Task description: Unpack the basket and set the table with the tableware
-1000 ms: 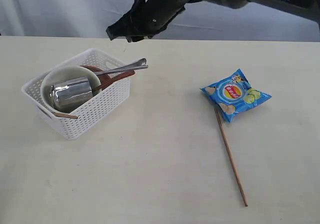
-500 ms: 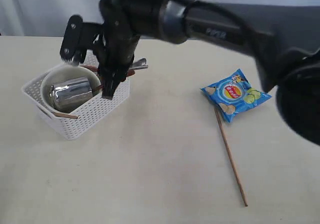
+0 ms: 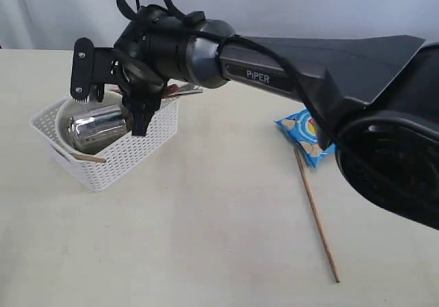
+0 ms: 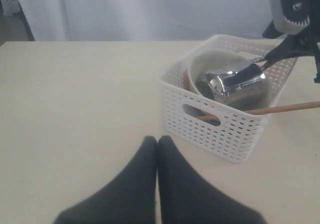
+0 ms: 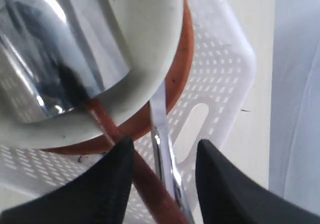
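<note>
The right gripper has its fingers part open, straddling the dark red spoon handle and a steel utensil handle; contact cannot be confirmed. Both handles overhang the far-right rim of the basket, at the table's far left. The left gripper is pressed closed and empty, apart from the basket. Bare tabletop lies near and right of the basket.

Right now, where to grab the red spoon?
The handle, where it pokes out past the bowl. Come from above, jaws across the shaft; its other end goes over the bowl's rim to the steel cup. A steel handle lies beside it, so you may pinch both.
</note>
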